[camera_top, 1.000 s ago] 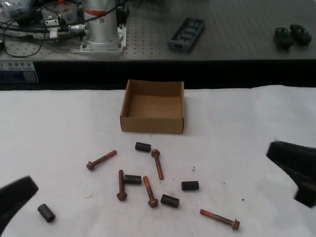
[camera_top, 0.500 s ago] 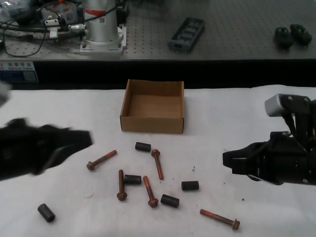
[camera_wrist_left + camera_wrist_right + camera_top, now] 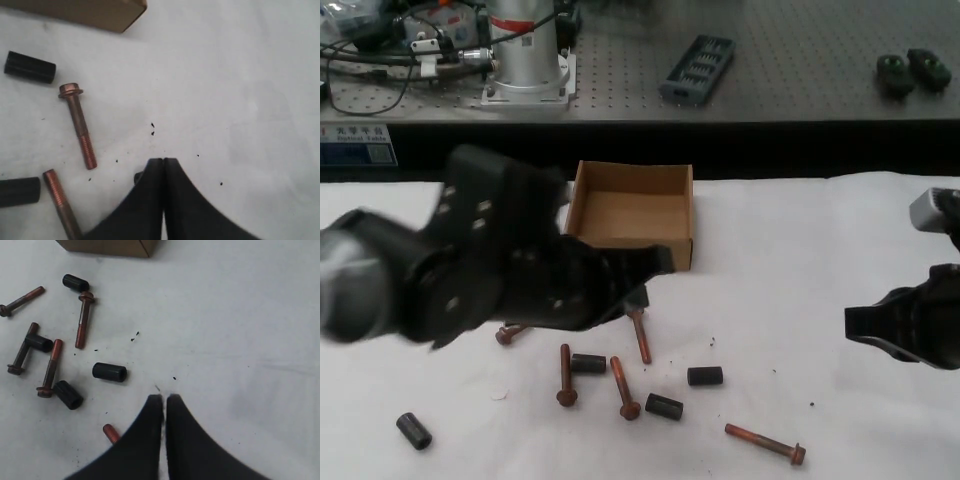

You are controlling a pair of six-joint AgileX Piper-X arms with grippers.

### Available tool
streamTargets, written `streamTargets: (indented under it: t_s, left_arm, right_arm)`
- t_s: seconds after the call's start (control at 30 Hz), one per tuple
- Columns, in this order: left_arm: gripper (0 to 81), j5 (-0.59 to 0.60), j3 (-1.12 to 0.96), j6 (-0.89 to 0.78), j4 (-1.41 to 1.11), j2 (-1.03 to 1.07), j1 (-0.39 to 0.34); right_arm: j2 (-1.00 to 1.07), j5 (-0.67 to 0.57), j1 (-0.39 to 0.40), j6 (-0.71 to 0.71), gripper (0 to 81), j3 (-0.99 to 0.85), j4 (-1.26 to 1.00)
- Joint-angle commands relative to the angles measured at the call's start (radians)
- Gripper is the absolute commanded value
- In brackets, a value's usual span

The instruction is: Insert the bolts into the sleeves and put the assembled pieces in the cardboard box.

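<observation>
Several rusty bolts, among them one (image 3: 640,335) below the box and one (image 3: 765,443) at the front right, lie on the white sheet with black sleeves (image 3: 705,376) scattered among them. The cardboard box (image 3: 630,215) stands open behind them with nothing in it. My left gripper (image 3: 163,161) is shut and holds nothing. It hovers just in front of the box's near right corner, close to a bolt (image 3: 78,125) and a sleeve (image 3: 30,67). My right gripper (image 3: 163,397) is also shut on nothing, over bare sheet to the right of the parts, nearest to the front right bolt.
One sleeve (image 3: 414,431) lies apart at the front left. Behind the sheet runs a dark perforated bench with a metal post (image 3: 525,50), a black tray (image 3: 697,68) and cables. The left arm's body (image 3: 470,265) covers the parts left of the box.
The left arm has swept in from the left edge toward the box, over the bolts. The right arm came in and then drew back toward the right edge.
</observation>
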Motion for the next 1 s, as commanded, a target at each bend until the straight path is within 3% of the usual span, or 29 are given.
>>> streamTargets:
  t_s: [0.0, 0.27, 0.73, 0.97]
  left_arm:
    - [2.8, -0.022, -0.052, -0.020, 0.045, 0.033, -0.009]
    - [19.5, -0.040, -0.191, -0.100, 0.176, 0.155, -0.009]
    - [21.8, -0.100, -0.380, -0.045, 0.379, 0.313, -0.017]
    - [34.9, -0.152, -0.439, -0.002, 0.485, 0.347, -0.003]
  right_arm:
    - [0.000, -0.029, -0.006, -0.014, 4.5, -0.011, 0.023]
    - [0.000, -0.029, -0.006, -0.014, 4.5, -0.011, 0.029]
    - [0.000, -0.029, -0.006, -0.014, 4.5, -0.011, 0.031]
    - [0.000, -0.029, -0.006, -0.014, 4.5, -0.011, 0.031]
